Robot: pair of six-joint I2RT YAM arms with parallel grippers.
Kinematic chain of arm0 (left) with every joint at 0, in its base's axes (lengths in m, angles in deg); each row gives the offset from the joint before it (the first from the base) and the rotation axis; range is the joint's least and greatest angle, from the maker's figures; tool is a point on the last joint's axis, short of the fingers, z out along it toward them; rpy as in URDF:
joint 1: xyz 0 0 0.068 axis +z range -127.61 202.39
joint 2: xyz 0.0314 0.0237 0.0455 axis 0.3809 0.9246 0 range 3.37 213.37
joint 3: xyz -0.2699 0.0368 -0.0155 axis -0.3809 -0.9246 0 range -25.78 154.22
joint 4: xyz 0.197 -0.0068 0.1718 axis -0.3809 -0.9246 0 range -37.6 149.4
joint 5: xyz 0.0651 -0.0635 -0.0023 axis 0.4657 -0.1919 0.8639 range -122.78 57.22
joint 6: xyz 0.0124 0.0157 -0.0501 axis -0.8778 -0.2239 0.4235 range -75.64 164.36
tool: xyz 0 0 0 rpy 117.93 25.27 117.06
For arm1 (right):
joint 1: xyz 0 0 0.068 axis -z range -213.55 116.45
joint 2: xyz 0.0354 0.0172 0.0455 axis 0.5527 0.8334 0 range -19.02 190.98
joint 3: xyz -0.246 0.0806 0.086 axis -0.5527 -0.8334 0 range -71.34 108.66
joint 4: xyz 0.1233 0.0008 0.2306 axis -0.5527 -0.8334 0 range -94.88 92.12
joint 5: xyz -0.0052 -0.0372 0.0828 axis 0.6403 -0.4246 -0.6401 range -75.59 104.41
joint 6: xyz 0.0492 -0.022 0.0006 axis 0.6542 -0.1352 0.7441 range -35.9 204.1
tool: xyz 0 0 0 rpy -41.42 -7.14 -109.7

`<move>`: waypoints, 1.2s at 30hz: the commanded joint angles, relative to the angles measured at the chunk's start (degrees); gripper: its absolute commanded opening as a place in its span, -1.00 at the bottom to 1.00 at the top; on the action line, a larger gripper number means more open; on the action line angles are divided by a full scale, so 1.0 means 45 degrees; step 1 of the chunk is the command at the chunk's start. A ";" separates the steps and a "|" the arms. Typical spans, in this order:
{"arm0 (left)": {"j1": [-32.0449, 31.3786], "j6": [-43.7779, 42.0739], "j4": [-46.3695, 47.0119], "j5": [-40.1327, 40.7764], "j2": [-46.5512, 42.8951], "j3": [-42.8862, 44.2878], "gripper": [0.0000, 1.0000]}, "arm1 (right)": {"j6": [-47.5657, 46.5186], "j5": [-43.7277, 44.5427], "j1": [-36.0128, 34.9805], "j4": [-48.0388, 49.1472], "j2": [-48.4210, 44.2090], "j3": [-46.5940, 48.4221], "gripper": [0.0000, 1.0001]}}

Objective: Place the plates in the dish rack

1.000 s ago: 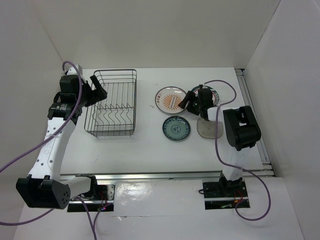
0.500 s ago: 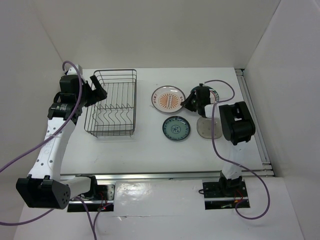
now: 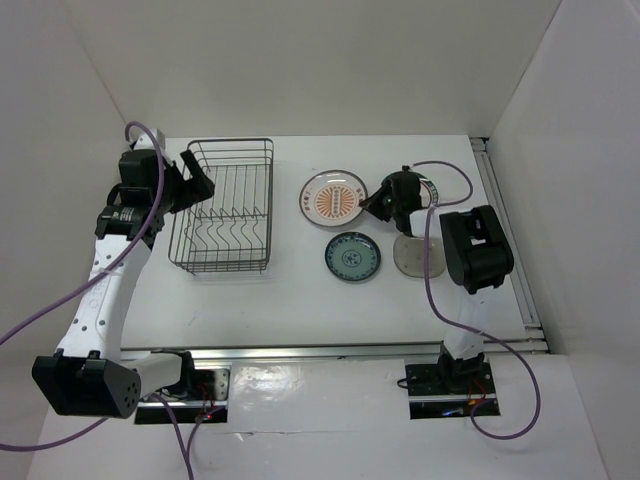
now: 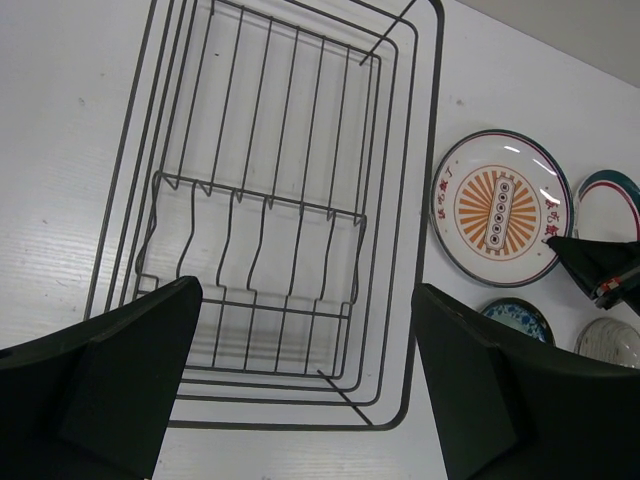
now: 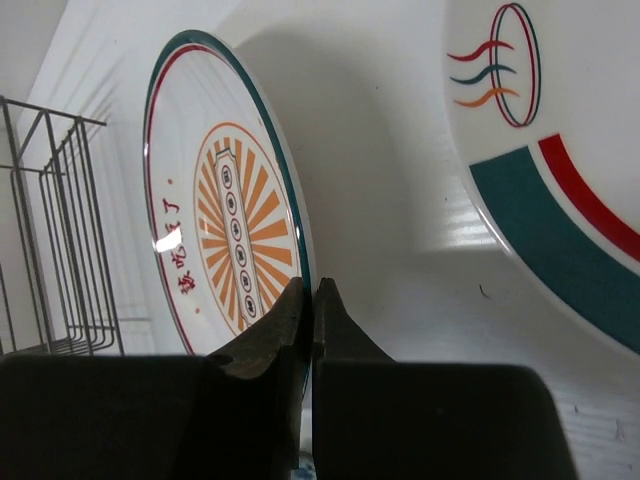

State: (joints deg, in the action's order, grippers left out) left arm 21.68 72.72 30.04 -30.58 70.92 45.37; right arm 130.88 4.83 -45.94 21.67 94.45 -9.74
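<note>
The dish rack (image 3: 224, 206), a dark wire basket, stands at the left with nothing in it; its prongs and rim (image 4: 279, 426) fill the left wrist view. Above its left side my left gripper (image 3: 195, 180) (image 4: 305, 300) hangs open, apart from it. The white plate with the orange centre (image 3: 334, 197) (image 4: 497, 210) (image 5: 225, 220) lies right of the rack. My right gripper (image 3: 373, 206) (image 5: 312, 290) is shut on its right rim, which looks raised off the table. The blue-green plate (image 3: 352, 257) and the translucent plate (image 3: 414, 256) lie nearer the arms.
Another white plate with teal and red bands (image 5: 560, 150) (image 3: 424, 188) lies just right of the right gripper, partly under the wrist. White walls close in the table on three sides. A purple cable loops over the right arm (image 3: 478, 250).
The right gripper has shut on the orange-centred plate's rim. That plate has shifted slightly left and away. The right arm's elbow has swung a little left. The left arm has not moved.
</note>
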 commanded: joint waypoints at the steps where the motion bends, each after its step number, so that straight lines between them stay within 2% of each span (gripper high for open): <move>1: 0.0021 -0.0326 0.0686 -0.1051 -0.0030 0.0184 1.00 | 0.0539 0.0196 -0.0139 0.1921 -0.1502 -0.0583 -1.00; 5: 0.0021 -0.0638 0.1309 -0.3140 0.0087 -0.0049 1.00 | 0.1068 0.0470 -0.0002 0.5040 -0.2655 -0.1482 -1.00; 8: 0.0021 -0.0755 0.1798 -0.4333 0.0087 -0.0187 1.00 | 0.1205 0.0141 0.0115 0.6062 -0.3320 -0.1483 -1.00; 12: 0.0021 -0.0755 0.2131 -0.5116 0.0087 -0.0441 1.00 | 0.1205 -0.0797 0.0115 0.5891 -0.3886 -0.0684 -1.00; 17: 0.0021 -0.0638 0.2384 -0.5625 0.0341 -0.0441 1.00 | -0.0551 -0.0974 -0.1192 0.4582 -0.4863 -0.0545 -1.00; 20: 0.0021 -0.0522 0.2639 -0.6092 0.0341 -0.0772 1.00 | -0.0805 -0.3138 -0.1622 0.5457 -0.4864 -0.0817 -1.00; 23: 0.0021 -0.0521 0.3029 -0.6289 0.0184 -0.0910 1.00 | -0.1759 -0.3591 -0.2325 0.4798 -0.5097 -0.0703 -1.00; 27: 0.0021 -0.0521 0.3029 -0.6289 0.0341 -0.0910 1.00 | -0.1764 -0.5073 -0.2678 0.5322 -0.5098 -0.0701 -1.00; 30: 0.0021 -0.0638 0.3029 -0.6289 0.0341 -0.0910 0.97 | -0.1901 -0.5194 -0.2991 0.4973 -0.5098 -0.0565 -1.00; 32: 0.0021 -0.0638 0.3029 -0.6289 0.0341 -0.0910 0.94 | -0.1668 -0.5330 -0.3127 0.5300 -0.5098 -0.0565 -1.00; 36: 0.0021 -0.0638 0.3029 -0.6444 0.0341 -0.0910 0.69 | -0.1139 -0.5955 -0.3282 0.6220 -0.5098 -0.0682 -1.00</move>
State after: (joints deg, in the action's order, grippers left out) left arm 21.72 70.12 40.64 -57.60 72.30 40.93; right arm 123.86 -18.93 -59.75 41.17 74.84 -14.79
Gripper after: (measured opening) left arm 0.859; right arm 0.042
